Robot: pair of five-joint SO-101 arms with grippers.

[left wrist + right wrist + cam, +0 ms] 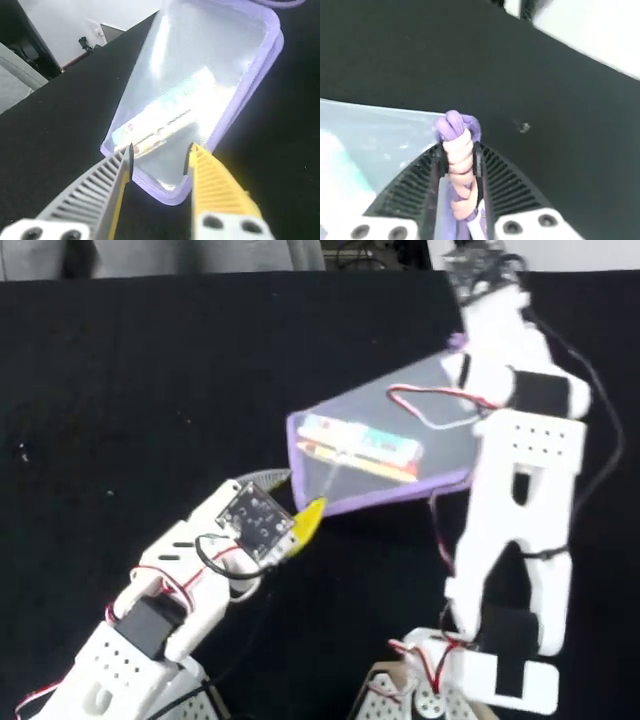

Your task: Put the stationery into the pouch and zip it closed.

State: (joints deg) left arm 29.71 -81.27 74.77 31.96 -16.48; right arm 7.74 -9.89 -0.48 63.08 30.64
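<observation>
Left gripper (292, 498): jaws apart, nothing held, straddling near corner of pouch (360, 410). Pouch: clear, purple-trimmed, long axis running diagonally from left gripper toward right gripper (457, 147). Stationery (360, 445) inside, lying at a slant to that axis. Right gripper: clamped on braided cord (455, 122) at pouch's far corner. Zip slider not made out. Left arm is nearer free corner and likely pinches there next.

A black table (150, 370) lies under 1 clear, purple-edged pouch (400, 410) held up at its corner by the right gripper.
</observation>
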